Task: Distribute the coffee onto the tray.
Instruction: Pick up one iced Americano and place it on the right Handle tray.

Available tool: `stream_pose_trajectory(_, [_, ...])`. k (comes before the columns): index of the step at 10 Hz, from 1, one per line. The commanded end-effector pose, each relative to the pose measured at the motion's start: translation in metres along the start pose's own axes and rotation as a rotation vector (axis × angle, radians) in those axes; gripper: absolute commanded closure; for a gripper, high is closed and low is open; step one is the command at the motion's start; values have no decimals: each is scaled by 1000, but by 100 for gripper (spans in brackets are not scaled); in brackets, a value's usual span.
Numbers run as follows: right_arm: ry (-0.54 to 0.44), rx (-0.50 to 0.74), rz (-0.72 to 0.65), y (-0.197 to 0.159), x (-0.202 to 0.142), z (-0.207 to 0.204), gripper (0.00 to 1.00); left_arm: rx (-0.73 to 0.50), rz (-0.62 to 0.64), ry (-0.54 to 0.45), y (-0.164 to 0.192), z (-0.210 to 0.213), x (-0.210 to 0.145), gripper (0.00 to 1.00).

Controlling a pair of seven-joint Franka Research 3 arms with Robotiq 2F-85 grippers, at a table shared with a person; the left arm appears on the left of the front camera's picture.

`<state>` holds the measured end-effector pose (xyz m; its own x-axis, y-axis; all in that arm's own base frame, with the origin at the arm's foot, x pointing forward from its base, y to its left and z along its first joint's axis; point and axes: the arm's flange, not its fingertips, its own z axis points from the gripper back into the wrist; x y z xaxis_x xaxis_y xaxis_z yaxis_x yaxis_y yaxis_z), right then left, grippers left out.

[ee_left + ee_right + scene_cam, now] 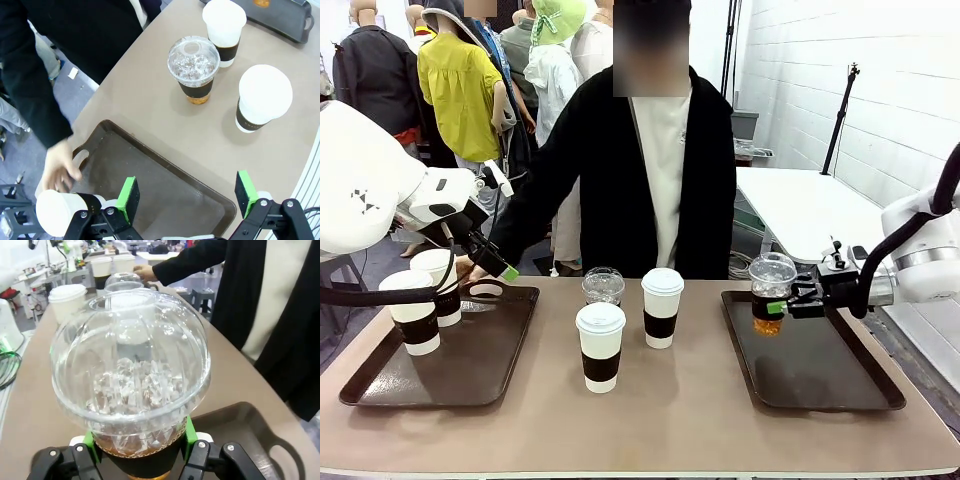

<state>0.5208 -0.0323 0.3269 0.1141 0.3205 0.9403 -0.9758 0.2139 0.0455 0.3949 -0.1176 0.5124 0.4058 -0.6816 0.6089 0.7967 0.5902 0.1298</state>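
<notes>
1. Table [650, 430]: tan top, carries all items below.
2. Front cup [600, 345]: white paper w/ lid and black sleeve. Upright at table centre, nearest the robot side.
3. L tray [470, 360]: dark, on left part of table. Holds 2 paper cups upright at its left end: near cup [415, 312], and far cup [430, 265] just behind it.
4. R tray [820, 375]: dark, on right part of table.
5. R pincer [782, 306]: clamped on held iced cup [770, 285] at the sleeve, one green pad each side. Cup is upright, clear dome lid, ice, brown liquid low down. It sits at R tray's far-left corner; can't tell if base touches tray.
6. Mid cup [662, 307]: paper, upright, behind and right of front cup, not touching it.
7. Iced cup [603, 286]: dome lid, upright on table behind front cup, just left of mid cup.
8. L pincer [187, 195]: jaws wide apart, nothing btw them. Hangs over L tray's far end.
9. Hand [60, 167]: person's, black sleeve, at L tray's far handle beside far cup; contact unclear.
</notes>
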Motion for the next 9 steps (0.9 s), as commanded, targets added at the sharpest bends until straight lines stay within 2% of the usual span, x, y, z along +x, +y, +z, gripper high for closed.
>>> stream_pose_trajectory(1, [-37,-35,0,-31,-2,-4,29,-13,7,-6,1,-1,-2,0])
stream_pose_trajectory(5, [-111,-92,-53,-77,-35,-3,29,-13,7,-6,1,-1,-2,0])
stream_pose_trajectory(9, [-126,-134,-59,-103,-50,-3,29,-13,7,-6,1,-1,-2,0])
